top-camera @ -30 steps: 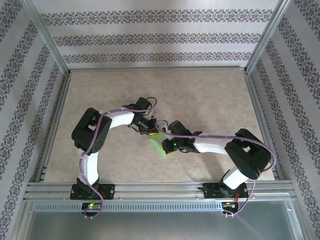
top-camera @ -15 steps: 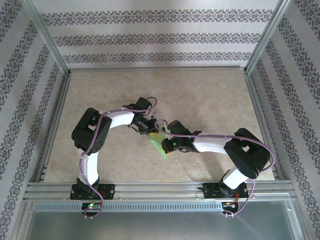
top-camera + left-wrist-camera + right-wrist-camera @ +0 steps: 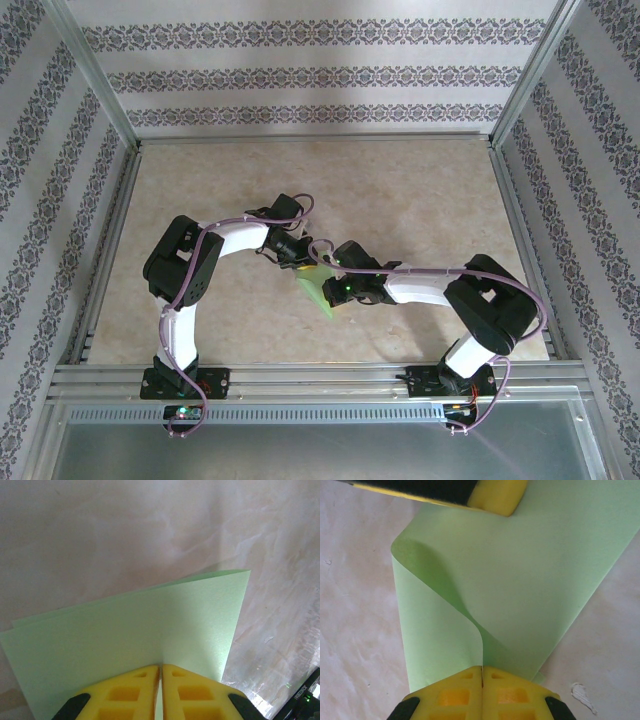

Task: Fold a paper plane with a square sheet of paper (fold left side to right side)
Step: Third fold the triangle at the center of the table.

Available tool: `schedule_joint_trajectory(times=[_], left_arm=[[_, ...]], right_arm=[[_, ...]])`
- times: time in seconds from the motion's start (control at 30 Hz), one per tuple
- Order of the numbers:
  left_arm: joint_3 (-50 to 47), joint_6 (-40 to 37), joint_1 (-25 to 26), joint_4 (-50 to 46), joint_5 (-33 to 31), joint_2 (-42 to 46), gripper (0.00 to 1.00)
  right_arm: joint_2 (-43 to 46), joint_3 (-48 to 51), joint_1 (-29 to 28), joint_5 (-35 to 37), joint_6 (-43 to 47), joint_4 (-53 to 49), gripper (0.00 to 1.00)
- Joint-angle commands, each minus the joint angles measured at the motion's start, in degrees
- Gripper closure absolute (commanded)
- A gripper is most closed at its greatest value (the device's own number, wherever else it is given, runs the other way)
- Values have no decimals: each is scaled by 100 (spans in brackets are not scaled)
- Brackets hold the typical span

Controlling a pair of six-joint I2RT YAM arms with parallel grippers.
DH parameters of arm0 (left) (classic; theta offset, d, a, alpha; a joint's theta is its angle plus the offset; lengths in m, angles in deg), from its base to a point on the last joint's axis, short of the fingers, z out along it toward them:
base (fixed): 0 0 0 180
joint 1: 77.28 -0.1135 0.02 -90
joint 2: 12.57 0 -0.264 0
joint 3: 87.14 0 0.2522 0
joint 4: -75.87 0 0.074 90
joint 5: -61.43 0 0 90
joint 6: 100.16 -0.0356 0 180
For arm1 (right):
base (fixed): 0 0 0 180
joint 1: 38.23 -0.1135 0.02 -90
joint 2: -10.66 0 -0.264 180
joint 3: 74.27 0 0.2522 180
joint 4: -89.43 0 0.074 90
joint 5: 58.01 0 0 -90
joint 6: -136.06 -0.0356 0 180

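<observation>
The square sheet of paper point(image 3: 319, 291) is light green and bent over on itself, held just above the table's middle between both arms. My left gripper point(image 3: 303, 265) pinches its far edge; in the left wrist view the yellow fingers point(image 3: 131, 690) are shut on the sheet point(image 3: 150, 625), whose two layers spread out ahead. My right gripper point(image 3: 334, 287) holds the near right side. Its pads point(image 3: 451, 695) are shut on a curled-up edge of the paper point(image 3: 535, 575), and a yellow fingertip point(image 3: 496, 494) of the left gripper shows at the top of that view.
The tabletop point(image 3: 420, 200) is pale marbled beige, bounded by aluminium rails point(image 3: 300, 378) in front and patterned walls on three sides. A small white smear point(image 3: 582, 696) lies on the table by the right gripper. Purple cables loop over both arms.
The right arm's elbow has drifted slightly to the left. Both grippers keep their hold and the paper has hardly moved.
</observation>
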Motion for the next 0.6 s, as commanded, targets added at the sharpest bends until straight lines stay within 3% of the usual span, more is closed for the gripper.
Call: schedule_joint_trajectory(times=[0.0, 0.33, 0.57], left_arm=[[18, -156, 73, -495, -372, -21, 83], [603, -431, -339, -830, -293, 636, 75], [-657, -401, -686, -196, -179, 1740, 82]], right_arm=[[-236, -17, -64, 15, 19, -121, 100], [-263, 154, -82, -26, -31, -176, 100], [-211, 121, -82, -4, -27, -211, 100]])
